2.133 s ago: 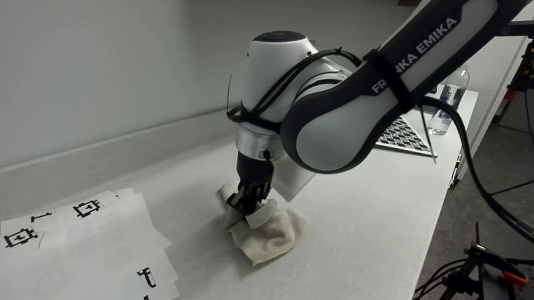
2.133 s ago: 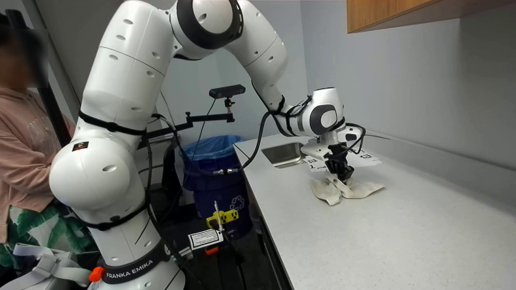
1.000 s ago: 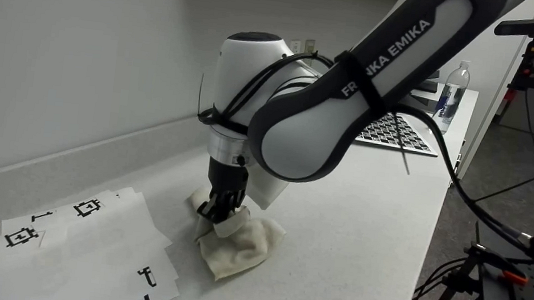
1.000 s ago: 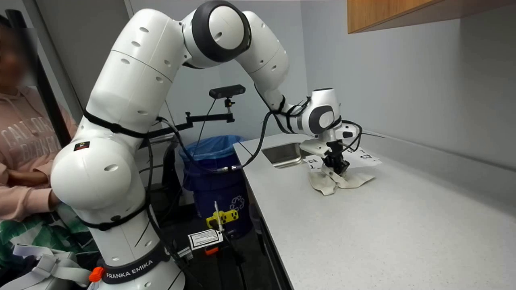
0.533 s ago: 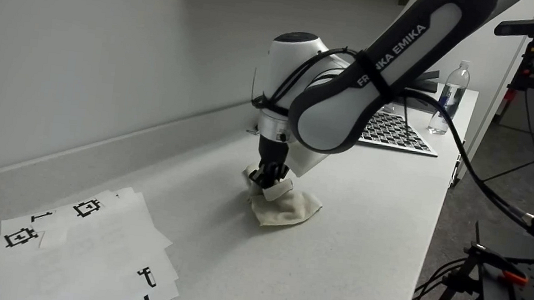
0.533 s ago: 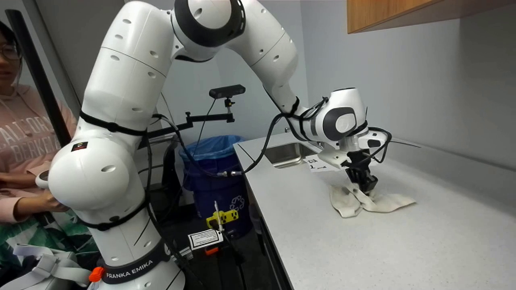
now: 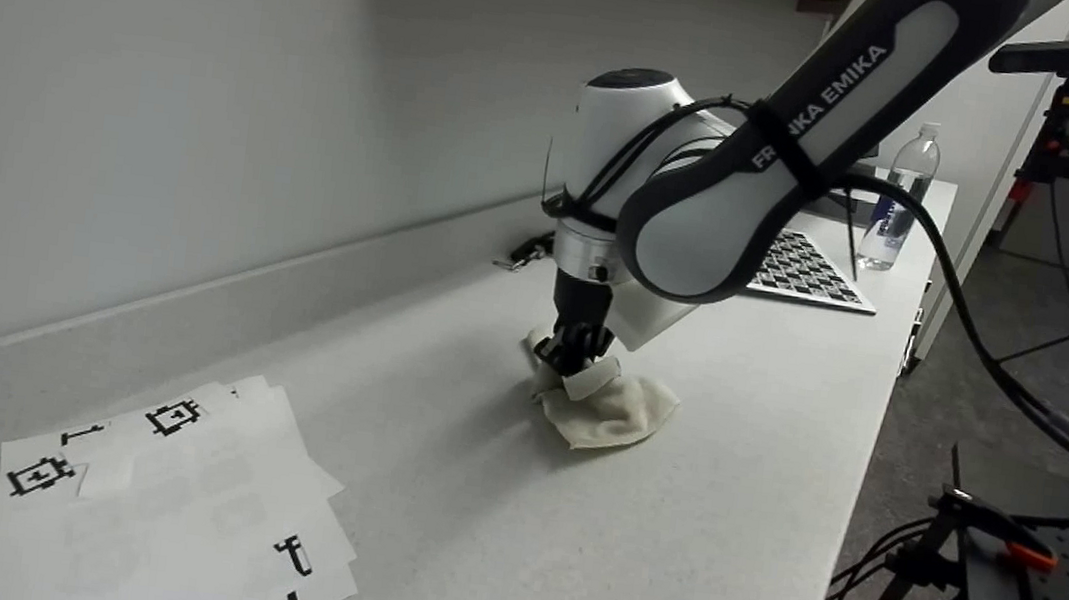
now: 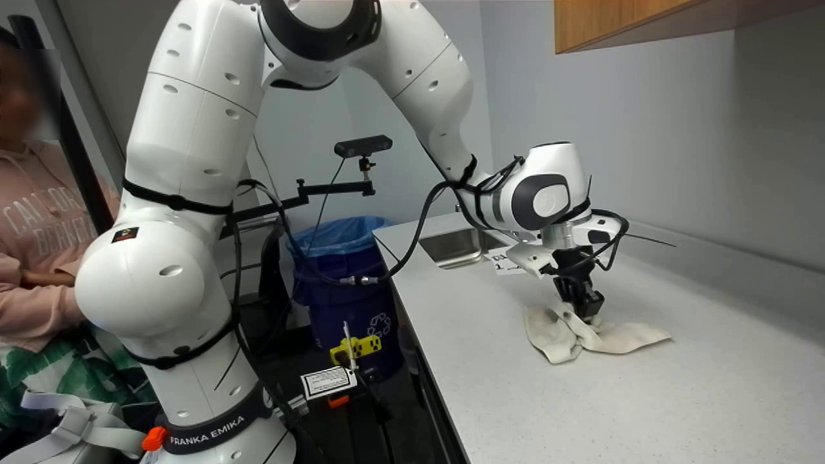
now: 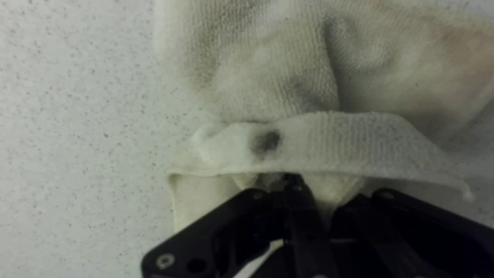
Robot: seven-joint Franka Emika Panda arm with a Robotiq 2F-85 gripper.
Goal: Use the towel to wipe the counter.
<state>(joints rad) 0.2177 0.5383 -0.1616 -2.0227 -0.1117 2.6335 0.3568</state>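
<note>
On the counter (image 7: 465,554), papers (image 7: 178,516) and a checkered board (image 7: 804,273) flank the towel (image 7: 617,416).

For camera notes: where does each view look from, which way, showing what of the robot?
In an exterior view: raised near the papers, facing along the counter toward the bottle; forearm and gripper show.
In an exterior view: near the arm's base, facing the sink; most of the arm shows.
Wrist view: over the gripper, facing down at the towel; the fingers show.
Both exterior views share towel, gripper and counter, roughly from opposite ends.
</note>
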